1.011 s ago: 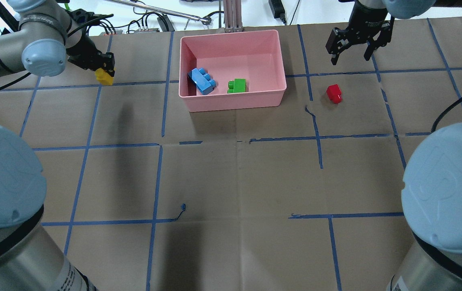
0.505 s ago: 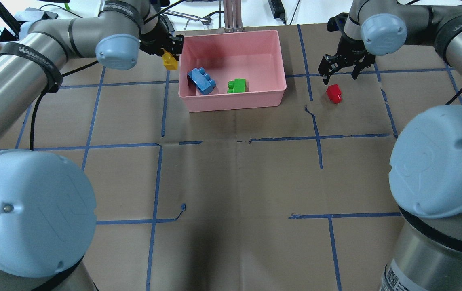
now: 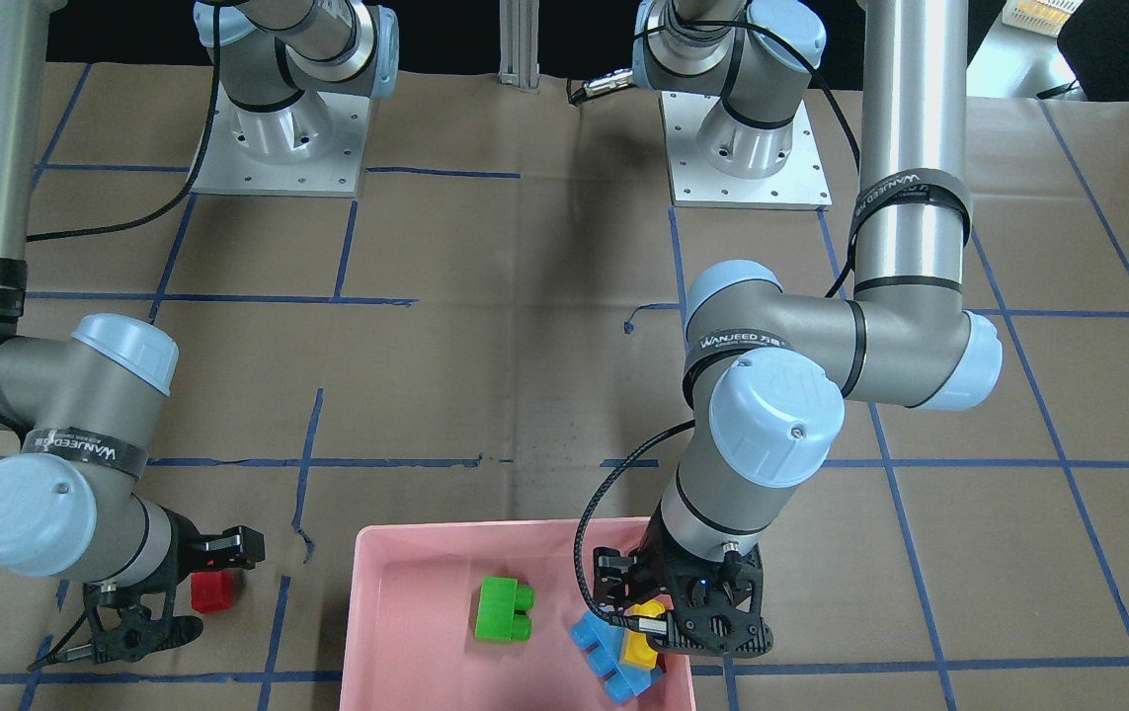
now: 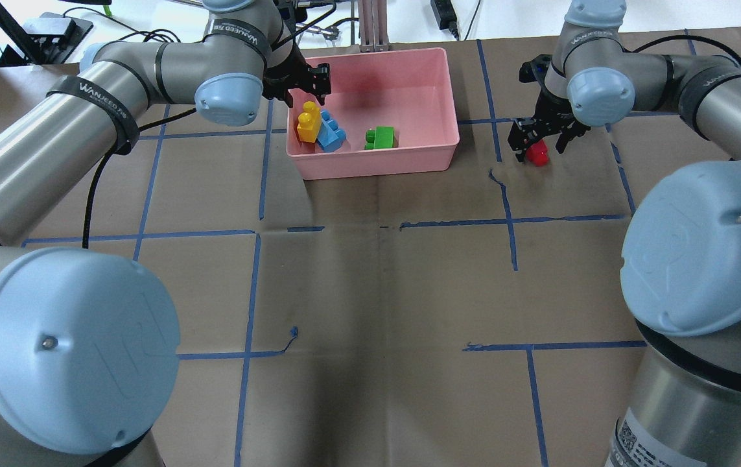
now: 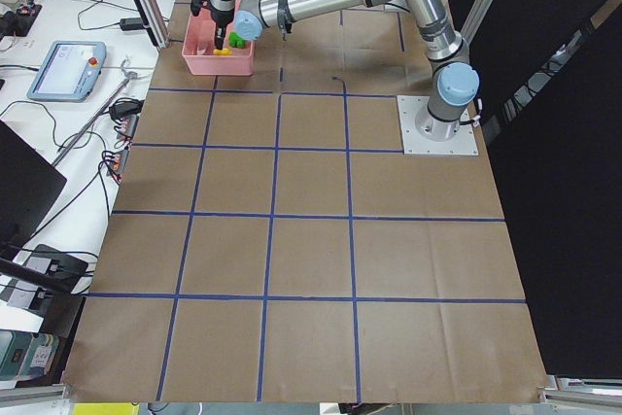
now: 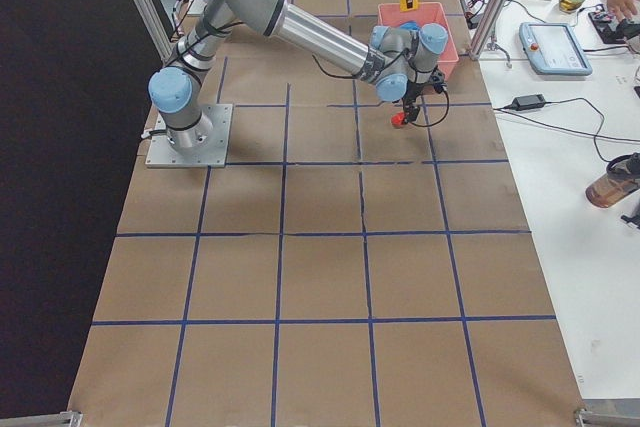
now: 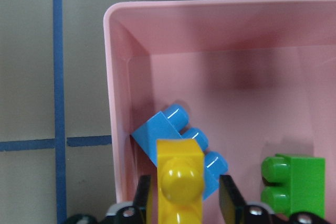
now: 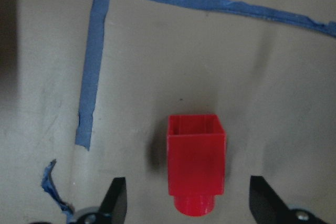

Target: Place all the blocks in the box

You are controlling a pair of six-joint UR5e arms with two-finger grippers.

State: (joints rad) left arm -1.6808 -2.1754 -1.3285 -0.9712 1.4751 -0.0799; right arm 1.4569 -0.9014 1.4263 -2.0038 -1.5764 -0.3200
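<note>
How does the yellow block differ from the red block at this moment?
The yellow block has two studs; the red block has one. The yellow block is inside the pink box, leaning on the blue block; the red block lies on the brown paper outside it. Yellow's studs face up, red's points sideways. Shared: each sits between open fingers, of the left end effector and the right end effector.

overhead, front views opposed, share box (image 4: 376, 165); wrist cams close, downward.
</note>
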